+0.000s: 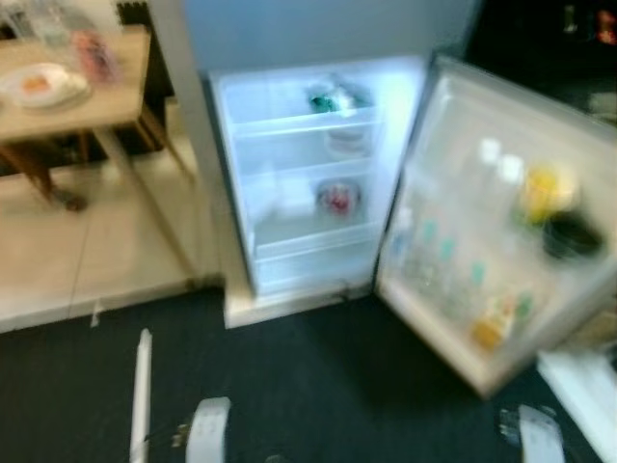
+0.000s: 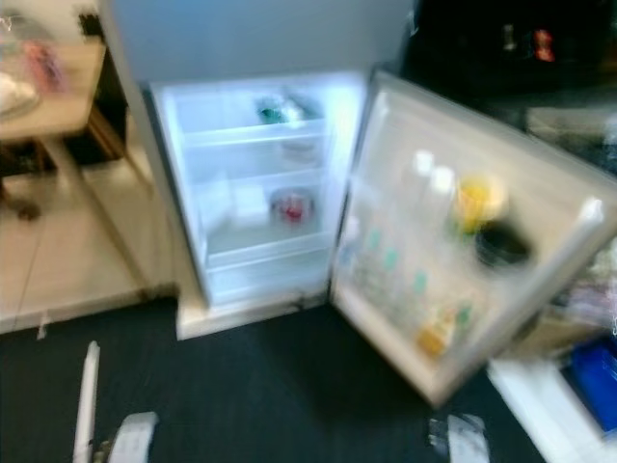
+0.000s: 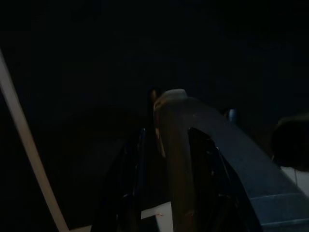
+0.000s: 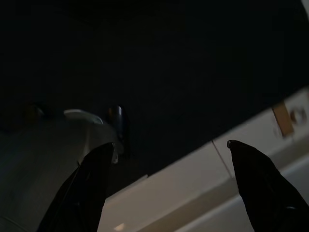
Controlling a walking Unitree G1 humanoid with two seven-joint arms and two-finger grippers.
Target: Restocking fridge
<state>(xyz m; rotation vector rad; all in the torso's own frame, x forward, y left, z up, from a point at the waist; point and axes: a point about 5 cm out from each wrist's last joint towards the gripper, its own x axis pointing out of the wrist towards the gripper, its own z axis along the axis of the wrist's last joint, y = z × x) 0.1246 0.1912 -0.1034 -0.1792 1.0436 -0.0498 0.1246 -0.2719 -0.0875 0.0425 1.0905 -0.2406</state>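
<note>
Fridge [image 1: 299,174] stands ahead, door [image 1: 501,222] swung open, shelves part stocked. Right gripper [image 4: 169,145] hangs low, fingers spread wide, empty; left gripper's [image 3: 159,145] opening: cannot tell. Judgement: fetch stock from worktop [image 1: 87,106] first.

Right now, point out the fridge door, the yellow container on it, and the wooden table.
fridge door [image 1: 453,174], left eye view, bare inner panel.
yellow container [image 1: 543,190], left eye view, its body.
wooden table [image 1: 106,101], left eye view, bare tabletop.

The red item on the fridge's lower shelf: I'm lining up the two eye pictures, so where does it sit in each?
Left eye view: red item, right side of the lower shelf.
Right eye view: same shelf, left of centre.
Shared landmark: the yellow container in the open door.
</note>
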